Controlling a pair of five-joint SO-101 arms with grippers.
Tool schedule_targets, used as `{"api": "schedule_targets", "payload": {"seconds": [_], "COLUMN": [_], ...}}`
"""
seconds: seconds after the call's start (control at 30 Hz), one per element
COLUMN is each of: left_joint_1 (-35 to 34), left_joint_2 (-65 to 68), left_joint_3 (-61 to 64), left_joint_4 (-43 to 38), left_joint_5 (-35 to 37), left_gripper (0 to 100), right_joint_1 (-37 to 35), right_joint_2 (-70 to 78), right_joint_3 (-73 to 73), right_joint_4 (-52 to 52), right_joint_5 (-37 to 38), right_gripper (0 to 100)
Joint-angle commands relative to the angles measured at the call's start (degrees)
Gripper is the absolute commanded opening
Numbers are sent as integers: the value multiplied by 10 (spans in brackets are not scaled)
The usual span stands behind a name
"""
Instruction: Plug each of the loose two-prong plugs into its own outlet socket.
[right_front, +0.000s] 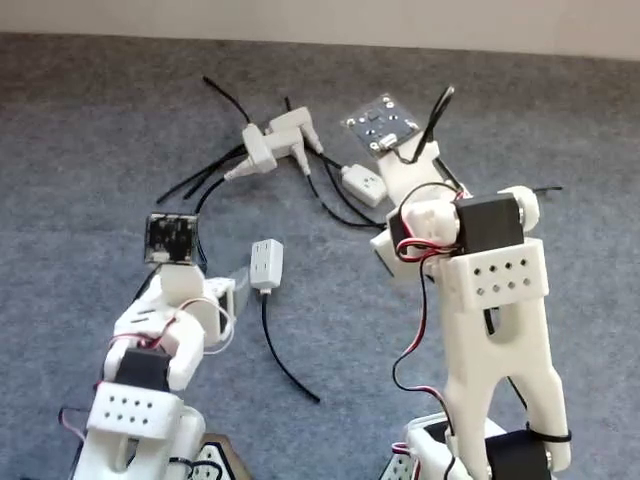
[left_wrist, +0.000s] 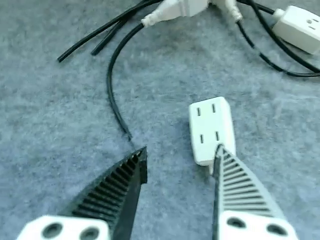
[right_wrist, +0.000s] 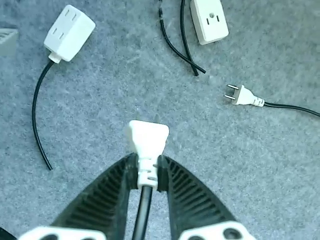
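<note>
Landmark was the corded socket (left_wrist: 211, 130), flat on the carpet (right_front: 90, 120) with both slot pairs facing up. Its long axis ran toward and away from the arm bases, and its cord (right_wrist: 37, 115) trailed back toward them.

- The left gripper (left_wrist: 180, 150) sat right at the socket's cord end with its fingers spread wide. One finger (left_wrist: 235, 185) looked to be touching that end, the other was well off to the side. This was the nearer arm by far.
- The right gripper (right_wrist: 147, 162) was off to the right-arm side of the socket and well apart from it. It was pinched on the neck of a white plug (right_wrist: 147, 137), whose body pointed away from the wrist. The prongs were barely visible.
- My read is that the plug's axis had to line up with the up-facing slots, so the coming move turned on a sideways carry to the socket while the left fingers braced it.
- A loose plug (right_wrist: 243, 95) lay farther out on that same side.
- A second socket (right_wrist: 210, 17) lay beyond the corded one.
</note>
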Motion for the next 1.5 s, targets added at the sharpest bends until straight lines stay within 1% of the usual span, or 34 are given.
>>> {"api": "schedule_targets", "payload": {"seconds": [0.0, 0.17, 0.27, 0.37, 0.47, 0.53, 0.7, 0.8, 0.87, 0.97, 1.03, 1.13, 1.27, 1.37, 1.47], "left_joint_1": [45, 80, 94, 92, 84, 72, 44, 54, 70, 82, 74, 74, 96, 114, 123], "left_joint_2": [154, 433, 578, 690, 762, 776, 758, 769, 793, 836, 859, 879, 884, 883, 883], "left_joint_3": [-138, -348, -464, -543, -582, -589, -581, -557, -548, -563, -589, -622, -655, -671, -684], "left_joint_4": [20, 91, 130, 145, 145, 145, 144, 135, 113, 106, 110, 149, 174, 189, 217], "left_joint_5": [34, 105, 133, 152, 155, 154, 154, 155, 156, 165, 197, 237, 287, 352, 437], "left_gripper": [242, 242, 242, 242, 239, 239, 239, 239, 239, 239, 238, 223, 102, 2, 30], "right_joint_1": [5, 5, 5, 5, 5, 5, 5, 5, 5, 5, 5, 5, 5, 5, 5], "right_joint_2": [-4, -4, -4, -4, -4, -4, -4, -4, -4, -4, -4, -4, -4, -4, -4], "right_joint_3": [-2, 24, 23, 23, 24, 24, 24, 24, 24, 24, 24, 24, 24, 24, 25], "right_joint_4": [22, 22, 22, 22, 22, 22, 22, 22, 22, 22, 22, 22, 22, 22, 22], "right_joint_5": [-5, -6, -6, -6, -6, -6, -6, -6, -6, -6, -6, -6, -6, -6, -6], "right_gripper": [6, 6, 6, 6, 6, 6, 6, 6, 6, 6, 6, 6, 6, 6, 6]}}
